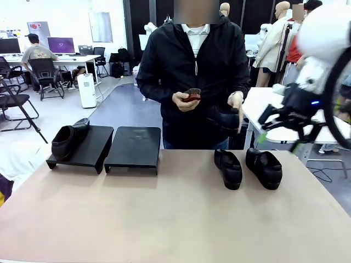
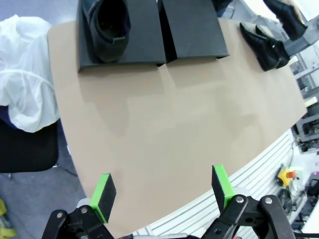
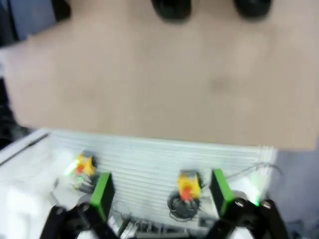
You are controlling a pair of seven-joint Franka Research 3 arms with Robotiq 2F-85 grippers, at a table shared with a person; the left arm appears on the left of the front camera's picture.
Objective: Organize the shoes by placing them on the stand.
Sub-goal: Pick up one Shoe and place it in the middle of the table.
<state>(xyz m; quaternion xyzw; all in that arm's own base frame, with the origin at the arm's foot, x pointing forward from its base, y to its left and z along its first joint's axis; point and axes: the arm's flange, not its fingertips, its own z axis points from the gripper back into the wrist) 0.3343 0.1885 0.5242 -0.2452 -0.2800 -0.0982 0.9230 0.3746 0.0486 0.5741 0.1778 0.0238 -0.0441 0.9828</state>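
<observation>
One black glossy shoe lies on the left of two black stands, also seen from the left wrist as the shoe on its stand. The second stand is bare. Two shoes sit side by side on the table's far right. Across the table a person holds a fourth shoe in one hand and a small brush in the other. My left gripper hangs open over the near table edge. My right gripper is open at the right, blurred, off the table's side; from its wrist, the right gripper faces the two shoes.
The tan table has wide bare room in the middle and front. White cloth lies off the table's left side. Below the near edge are a white ribbed panel and yellow-and-red stop buttons.
</observation>
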